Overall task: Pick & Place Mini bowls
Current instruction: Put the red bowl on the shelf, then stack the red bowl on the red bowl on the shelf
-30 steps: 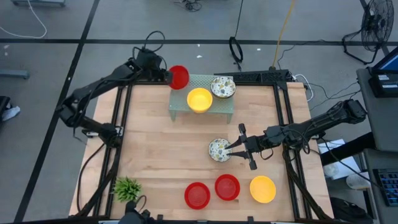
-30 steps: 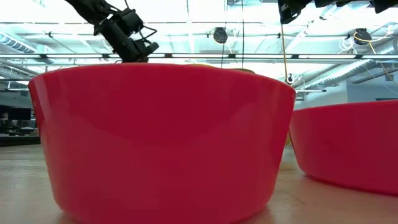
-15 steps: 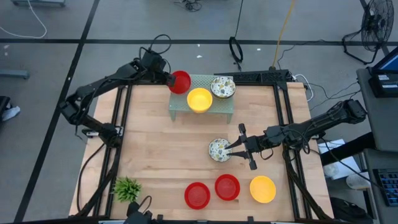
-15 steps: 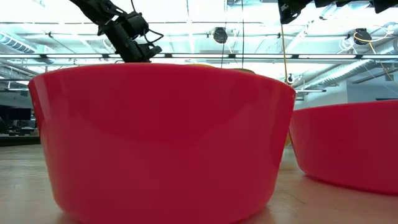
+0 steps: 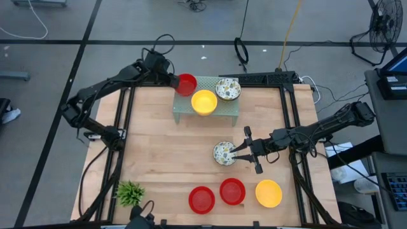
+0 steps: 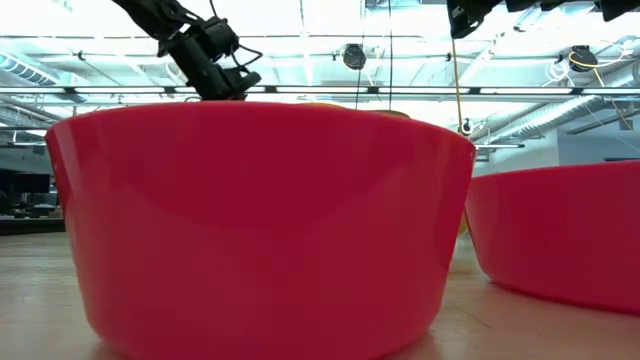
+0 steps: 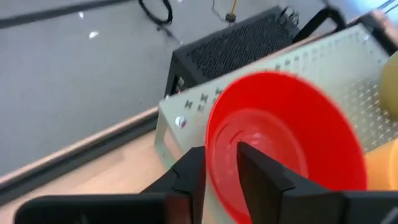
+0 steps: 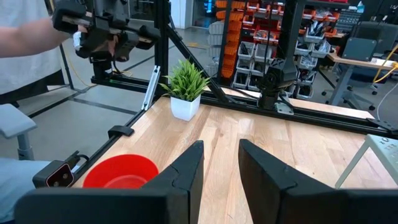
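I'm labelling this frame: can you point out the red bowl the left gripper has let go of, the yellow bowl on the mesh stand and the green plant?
Red plastic bowl point(image 7: 292, 137): left wrist view, inner floor.
Yellow round bowl point(image 5: 204, 102): high view, centre.
Small green spiky plant point(image 5: 130, 192): high view, leaves.

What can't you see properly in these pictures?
- Low view: the near red bowl fills the picture and hides the mesh stand and most of the table.
- High view: looking straight down, it cannot show whether the red bowl, let go by the left gripper, touches the stand.
- Right wrist view: the speckled bowl beside the right gripper is out of frame, so contact is unclear.
- Left wrist view: the yellow bowl is cut off by the edge.
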`<move>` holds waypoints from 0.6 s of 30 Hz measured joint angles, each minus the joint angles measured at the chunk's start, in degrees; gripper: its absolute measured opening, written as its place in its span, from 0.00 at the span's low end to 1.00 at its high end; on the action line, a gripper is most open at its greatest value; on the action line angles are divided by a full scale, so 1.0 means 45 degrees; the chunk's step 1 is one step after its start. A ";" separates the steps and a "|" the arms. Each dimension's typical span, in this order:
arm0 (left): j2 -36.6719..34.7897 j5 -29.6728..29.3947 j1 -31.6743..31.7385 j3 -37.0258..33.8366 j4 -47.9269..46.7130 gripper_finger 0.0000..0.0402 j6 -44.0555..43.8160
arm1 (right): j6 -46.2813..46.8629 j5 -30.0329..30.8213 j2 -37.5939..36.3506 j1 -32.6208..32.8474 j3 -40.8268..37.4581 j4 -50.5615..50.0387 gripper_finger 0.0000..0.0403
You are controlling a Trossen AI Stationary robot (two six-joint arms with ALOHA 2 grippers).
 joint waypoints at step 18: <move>-0.2635 0.4437 -0.3030 -0.0282 0.0588 0.32 0.0112 | 0.0000 0.0005 0.0000 0.0003 0.0000 0.0005 0.22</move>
